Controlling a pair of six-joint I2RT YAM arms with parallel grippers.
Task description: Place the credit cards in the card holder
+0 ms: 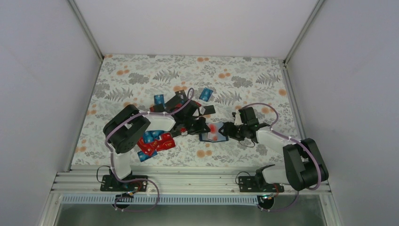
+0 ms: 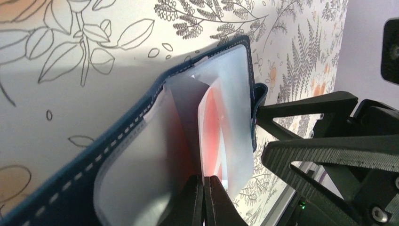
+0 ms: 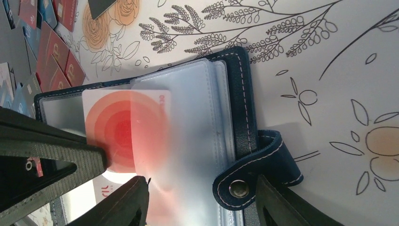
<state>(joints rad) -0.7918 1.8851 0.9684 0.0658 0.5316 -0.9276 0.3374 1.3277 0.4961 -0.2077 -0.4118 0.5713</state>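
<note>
Card (image 3: pixel 124 127) is clamped in left gripper (image 2: pixel 204 188); to be slid straight ahead, kept flat, into card holder (image 3: pixel 240 94), straddled by parted right gripper (image 3: pixel 202 188).

An open navy card holder (image 3: pixel 241 94) is seen lying on the floral bench (image 3: pixel 320 42). 1 white credit card (image 3: pixel 117 125) with red rings is partly slid under a clear sleeve (image 3: pixel 197 122). The snap strap (image 3: pixel 263 165) is flanked by 2 parted fingers (image 3: pixel 127 202). Red cards (image 3: pixel 56 56) are scattered at upper left.
</note>
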